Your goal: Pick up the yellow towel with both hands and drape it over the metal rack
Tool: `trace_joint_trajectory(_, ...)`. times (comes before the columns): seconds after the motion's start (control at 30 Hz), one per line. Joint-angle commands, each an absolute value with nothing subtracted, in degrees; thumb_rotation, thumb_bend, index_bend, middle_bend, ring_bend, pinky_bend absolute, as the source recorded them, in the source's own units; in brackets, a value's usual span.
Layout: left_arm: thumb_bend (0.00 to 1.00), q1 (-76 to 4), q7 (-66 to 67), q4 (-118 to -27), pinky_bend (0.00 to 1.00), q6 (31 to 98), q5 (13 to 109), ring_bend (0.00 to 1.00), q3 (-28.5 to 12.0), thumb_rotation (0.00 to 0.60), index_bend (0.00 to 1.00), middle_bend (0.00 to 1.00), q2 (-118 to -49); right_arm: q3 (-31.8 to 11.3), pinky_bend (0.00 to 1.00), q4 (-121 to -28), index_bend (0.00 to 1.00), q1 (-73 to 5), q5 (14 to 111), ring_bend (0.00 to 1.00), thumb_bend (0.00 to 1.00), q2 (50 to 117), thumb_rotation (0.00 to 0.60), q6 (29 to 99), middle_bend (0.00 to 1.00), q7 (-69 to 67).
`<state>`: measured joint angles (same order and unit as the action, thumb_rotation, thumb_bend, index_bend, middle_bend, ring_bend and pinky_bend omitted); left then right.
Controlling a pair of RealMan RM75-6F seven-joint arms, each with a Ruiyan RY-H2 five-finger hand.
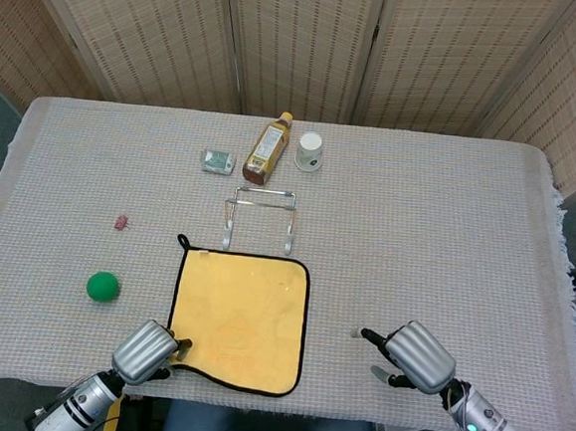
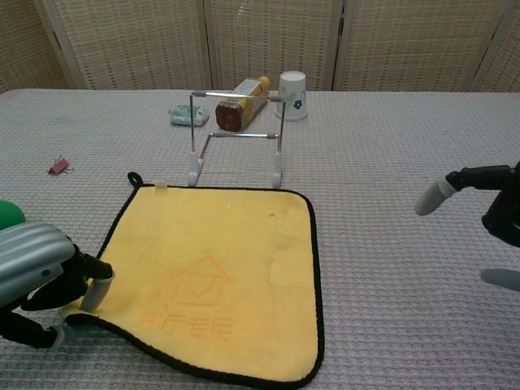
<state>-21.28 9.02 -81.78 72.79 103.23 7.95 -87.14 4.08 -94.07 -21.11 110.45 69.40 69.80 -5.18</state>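
Towel (image 1: 241, 318) lies flat ahead of me, its near-left corner pinched and lifted slightly in my left hand (image 1: 148, 350). My right hand (image 1: 412, 354) hovers spread, holding nothing, well right of it. Rack (image 1: 259, 216) stands just beyond.

Each robot hand (image 1: 146, 350) (image 1: 412, 355) has a ribbed silver shell, black fingers and pale grey fingertips (image 2: 428, 197).
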Motion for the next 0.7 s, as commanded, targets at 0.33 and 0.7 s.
trace_joint_trajectory(0.33,0.45,-20.62,9.60,-82.04,0.93,73.42,102.80,0.84,8.29,0.600,0.69,1.00,-87.43,2.63,1.00,-98.42,0.36,-31.34,105.91,0.95,0.21,78.15,0.600,51.89,0.94,4.33)
trace_joint_trajectory(0.7,0.45,-19.95,10.81,-82.63,0.94,73.43,101.73,0.84,8.26,0.600,0.69,1.00,-87.61,2.25,1.00,-98.11,0.38,-35.50,101.58,0.95,0.22,81.78,0.600,45.44,0.94,10.36)
